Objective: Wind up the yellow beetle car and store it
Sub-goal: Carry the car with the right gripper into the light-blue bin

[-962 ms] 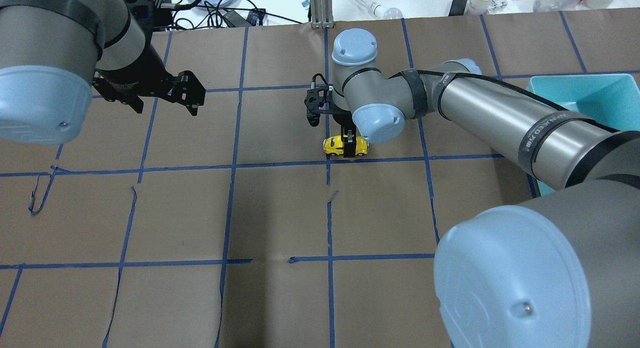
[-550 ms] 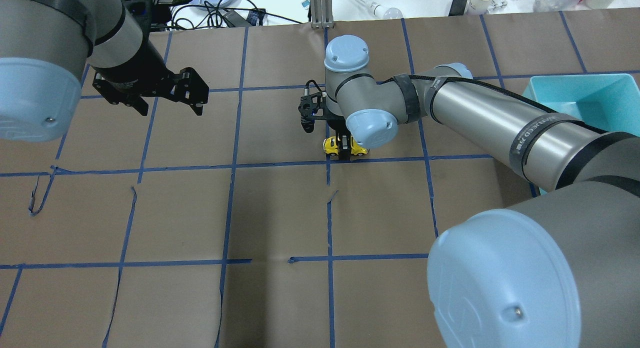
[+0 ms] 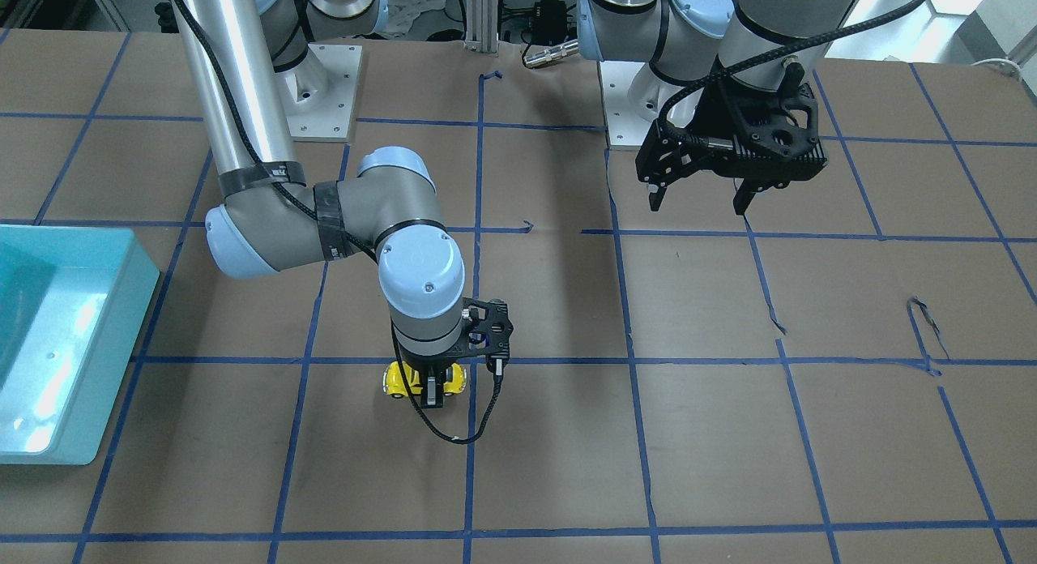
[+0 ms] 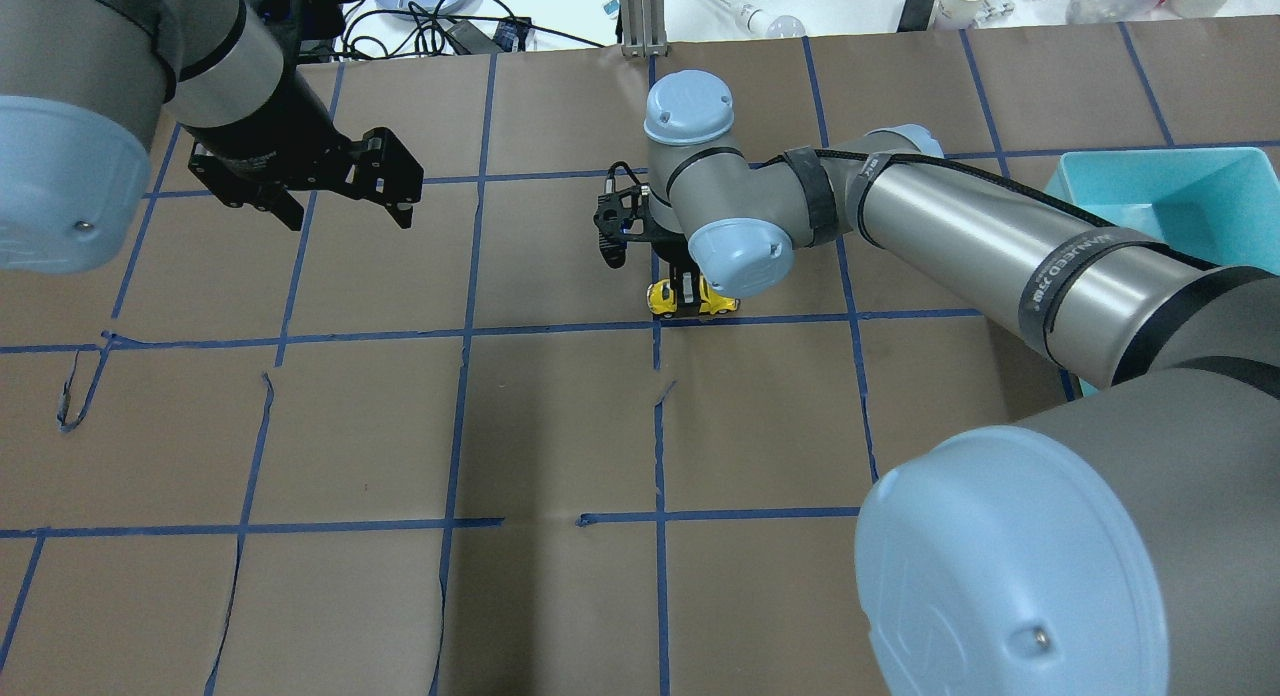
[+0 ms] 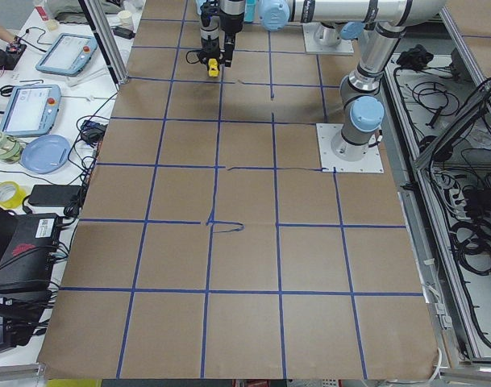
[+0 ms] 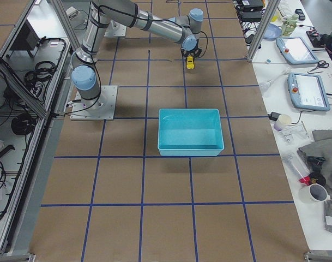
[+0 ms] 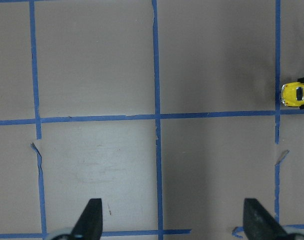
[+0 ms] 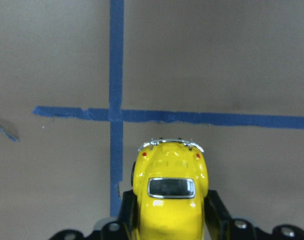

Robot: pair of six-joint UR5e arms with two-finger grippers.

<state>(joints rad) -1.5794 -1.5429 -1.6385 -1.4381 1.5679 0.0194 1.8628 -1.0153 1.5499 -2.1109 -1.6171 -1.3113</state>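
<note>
The yellow beetle car [image 4: 662, 297] sits between the fingers of my right gripper [image 4: 690, 306], at or just above the brown paper near a blue tape crossing. The right wrist view shows the car [image 8: 169, 192] from above with a black finger [image 8: 215, 212] pressed on each side. In the front view the car [image 3: 397, 379] is under the right wrist and the gripper [image 3: 433, 395] points straight down. My left gripper [image 4: 350, 216] hovers open and empty far to the car's left. Its wrist view shows the car [image 7: 294, 94] at the right edge.
A teal bin [image 4: 1160, 191] stands at the table's right side, partly behind my right arm; it also shows in the front view [image 3: 89, 337] and the right view [image 6: 190, 148]. Blue tape grids the brown paper. Clutter lies beyond the far table edge.
My right gripper has closed on the car. My left gripper has drifted a little to the right and stayed open.
</note>
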